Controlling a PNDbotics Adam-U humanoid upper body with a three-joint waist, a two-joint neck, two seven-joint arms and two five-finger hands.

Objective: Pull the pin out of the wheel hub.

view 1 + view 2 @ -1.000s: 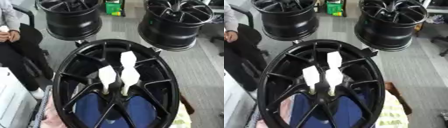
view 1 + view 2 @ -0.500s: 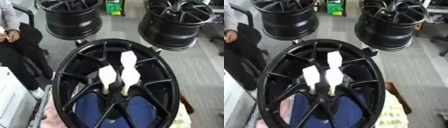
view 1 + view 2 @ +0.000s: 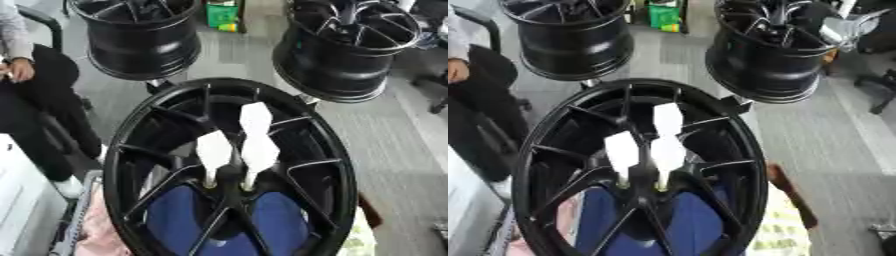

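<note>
wheel hub [image 3: 229, 170]: glossy black metal | pins [image 3: 259, 150]: matt white

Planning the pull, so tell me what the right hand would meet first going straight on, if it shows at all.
The right hand shows only in part, at the top right, so its line cannot be told. The white pins stand untouched in the hub of the near black wheel.
</note>
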